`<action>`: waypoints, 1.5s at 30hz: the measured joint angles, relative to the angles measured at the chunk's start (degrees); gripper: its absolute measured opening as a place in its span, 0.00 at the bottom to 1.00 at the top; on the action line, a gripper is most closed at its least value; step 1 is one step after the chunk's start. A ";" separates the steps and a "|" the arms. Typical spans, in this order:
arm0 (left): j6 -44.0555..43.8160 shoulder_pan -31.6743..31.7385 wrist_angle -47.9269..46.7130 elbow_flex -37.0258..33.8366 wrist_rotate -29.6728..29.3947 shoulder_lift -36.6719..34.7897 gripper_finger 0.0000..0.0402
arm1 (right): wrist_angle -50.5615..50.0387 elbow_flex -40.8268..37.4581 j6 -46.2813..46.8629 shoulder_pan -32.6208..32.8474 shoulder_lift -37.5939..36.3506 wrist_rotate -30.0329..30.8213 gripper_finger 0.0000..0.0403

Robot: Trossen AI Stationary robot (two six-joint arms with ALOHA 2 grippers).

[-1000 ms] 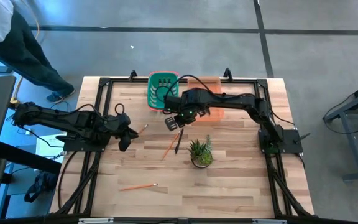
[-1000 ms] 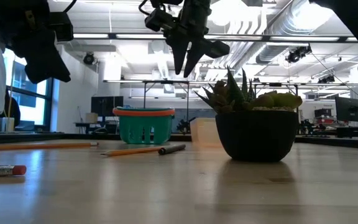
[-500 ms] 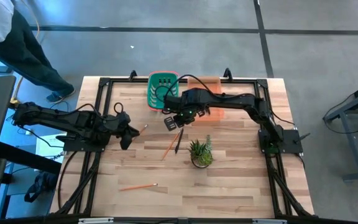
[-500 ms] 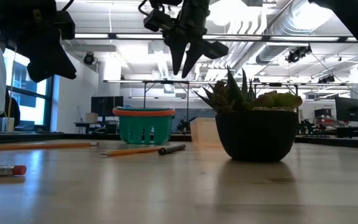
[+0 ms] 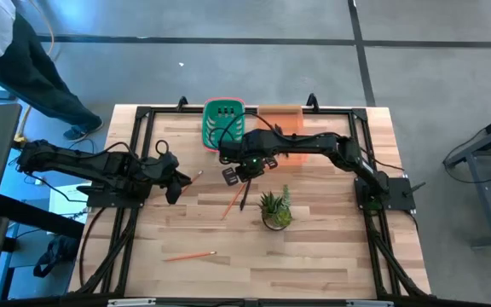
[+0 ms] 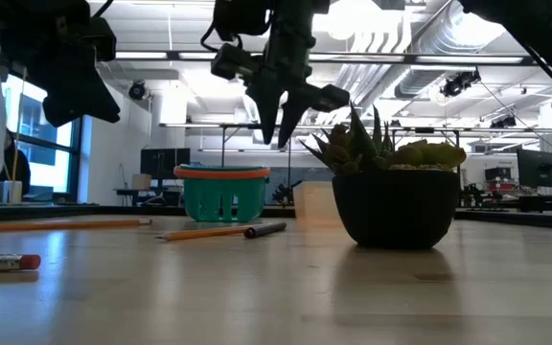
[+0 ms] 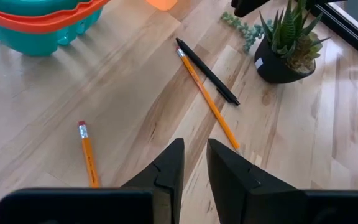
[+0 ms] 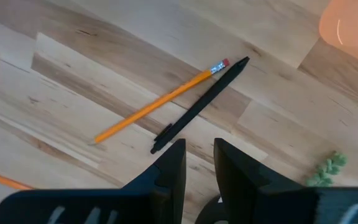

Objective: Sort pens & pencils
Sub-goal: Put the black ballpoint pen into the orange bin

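Above 1 pen (image 8: 199, 106), right claw (image 5: 235, 174) hangs slightly parted, seemingly empty; left likewise.

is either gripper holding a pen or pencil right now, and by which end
Nothing is held. The right gripper hangs empty above the pen; the left gripper is empty too, above the table.

Right gripper (image 5: 236, 174) hovers above pen (image 5: 245, 195), pencil (image 5: 231, 203).
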 joint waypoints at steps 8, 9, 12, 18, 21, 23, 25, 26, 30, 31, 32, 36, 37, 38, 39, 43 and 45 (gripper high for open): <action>0.04 0.00 0.00 0.00 -0.73 0.00 0.14 | 1.38 0.00 -0.52 0.02 0.11 0.02 0.18; 0.04 0.00 0.00 0.00 -1.07 0.00 0.14 | 1.38 0.00 -0.77 0.02 0.11 0.02 0.18; 0.04 0.00 0.00 0.00 -1.51 0.00 0.14 | 1.38 0.00 -0.90 0.07 0.11 0.00 0.21; -0.54 0.00 0.00 0.00 -1.64 0.00 0.14 | 0.53 0.00 0.29 0.11 0.11 0.26 0.33; -0.89 0.00 0.00 0.00 -1.64 0.00 0.14 | 0.43 0.00 0.66 0.13 0.11 0.31 0.36; -0.94 0.00 0.00 0.00 -1.62 0.00 0.14 | 0.30 0.00 0.54 0.13 0.11 0.37 0.37; -1.13 0.00 0.00 0.00 -1.62 0.00 0.14 | 0.15 0.00 -0.58 0.18 0.11 0.47 0.37; -1.26 0.00 0.00 0.00 -1.62 0.00 0.14 | 0.04 0.00 -1.60 0.20 0.11 0.58 0.37; -2.00 0.00 0.00 0.00 -1.63 0.00 0.14 | -0.11 0.00 -3.27 0.35 0.11 1.56 0.37; -2.10 0.00 0.00 0.00 -1.87 0.00 0.14 | -0.12 0.00 -3.43 0.35 0.11 1.56 0.37; -2.49 0.00 -0.02 0.00 -2.33 -0.02 0.14 | -0.19 0.00 -3.73 0.35 0.11 1.57 0.37; -4.24 0.00 -0.01 -0.02 -4.30 -0.31 0.14 | -0.41 0.00 -4.17 0.33 0.54 1.53 0.37; -4.60 0.00 -0.02 -0.02 -4.81 -0.32 0.14 | -0.63 0.00 -3.80 0.31 0.79 1.44 0.37; -5.08 0.00 -0.15 -0.02 -5.36 -0.50 0.14 | -0.86 -0.04 -3.45 0.26 1.04 1.35 0.37; -5.44 0.00 -0.16 -0.02 -5.86 -0.65 0.14 | -0.55 -0.04 -3.39 0.26 1.42 1.23 0.37; -5.64 0.02 -0.05 -0.02 -6.38 -1.07 0.14 | 0.18 -0.02 -3.21 0.15 3.25 -0.33 0.37; -5.65 0.02 -0.21 -0.02 -6.40 -1.33 0.14 | 0.20 -0.04 -3.28 0.17 3.94 -0.44 0.37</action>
